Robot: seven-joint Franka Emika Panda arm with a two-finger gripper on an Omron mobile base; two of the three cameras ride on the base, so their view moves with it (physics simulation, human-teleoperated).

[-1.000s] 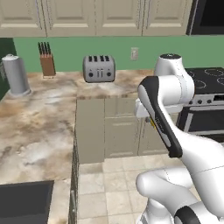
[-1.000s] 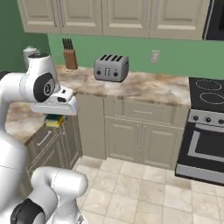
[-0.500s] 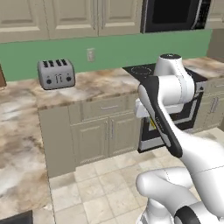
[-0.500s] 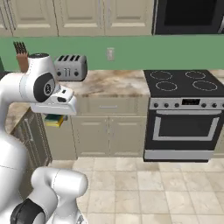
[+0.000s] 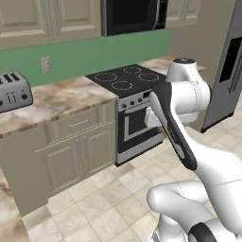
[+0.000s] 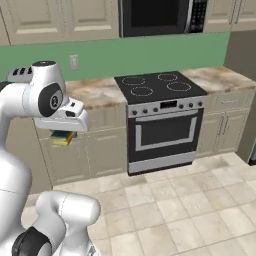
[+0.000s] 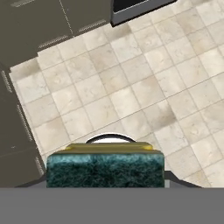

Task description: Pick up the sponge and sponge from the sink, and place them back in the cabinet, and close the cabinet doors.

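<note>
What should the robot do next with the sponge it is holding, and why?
Probably keep driving on to find the cabinet. The gripper is shut on the sponge, carried above the tiled floor. Ahead are the stove and short counter doors, so there is nowhere here to put it.

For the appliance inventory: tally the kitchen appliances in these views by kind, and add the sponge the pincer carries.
Stove with oven: 1
Microwave: 1
Toaster: 1
Refrigerator: 1
Sponge, held in the pincer: 1
Total: 5
</note>
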